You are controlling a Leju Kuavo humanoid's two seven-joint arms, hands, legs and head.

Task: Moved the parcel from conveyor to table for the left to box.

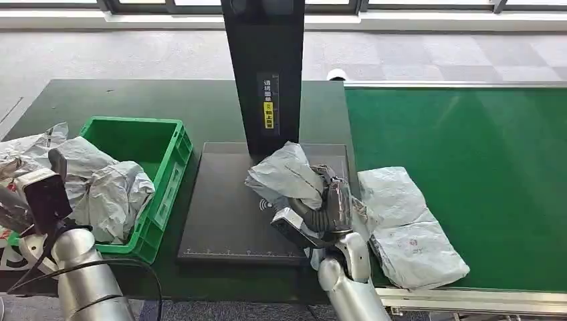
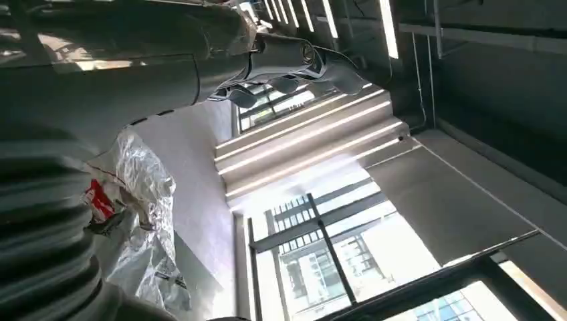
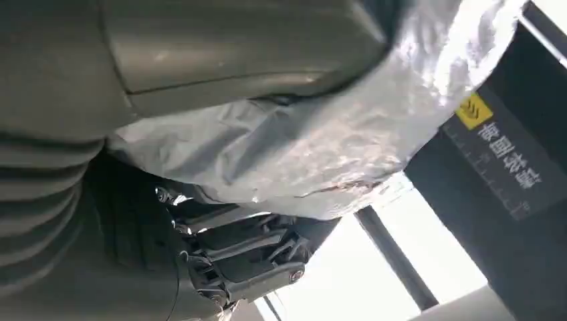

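The right hand (image 1: 325, 208) grips a grey parcel (image 1: 286, 174) just before the black post (image 1: 263, 73) (left hand's (image 1: 30, 200) fingers unclear).

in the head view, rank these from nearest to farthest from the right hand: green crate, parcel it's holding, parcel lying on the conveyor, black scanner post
1. The held grey parcel, in the right hand over the black pad.
2. The parcel lying on the conveyor, just to the hand's right.
3. The black scanner post, behind the hand.
4. The green crate, far off to the left.
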